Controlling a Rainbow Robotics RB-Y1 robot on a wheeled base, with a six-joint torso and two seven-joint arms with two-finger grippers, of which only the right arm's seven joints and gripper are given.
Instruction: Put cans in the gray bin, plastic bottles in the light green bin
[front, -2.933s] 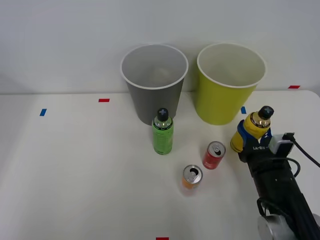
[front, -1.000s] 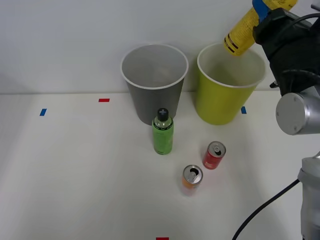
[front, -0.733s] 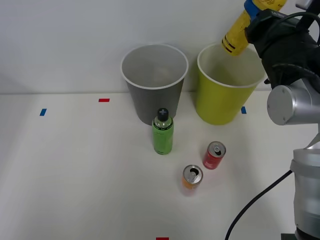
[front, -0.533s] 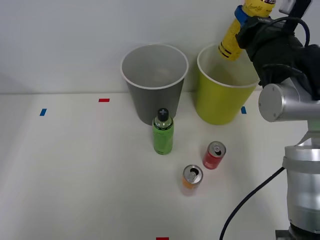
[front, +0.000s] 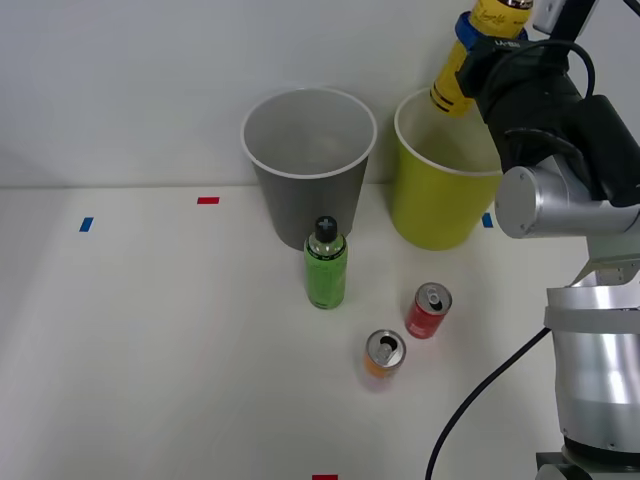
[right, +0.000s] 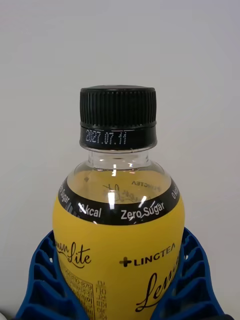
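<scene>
Yellow bottle (right: 118, 240) clamped in right hand (front: 478, 55), above light green bin (front: 432, 205)

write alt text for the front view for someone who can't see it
A robot's right claw holds a yellow bottle tilted above the light green bin, which stands beside a gray bin on a white table. In front of the bins stand a green bottle, a red can and an orange can.
</scene>
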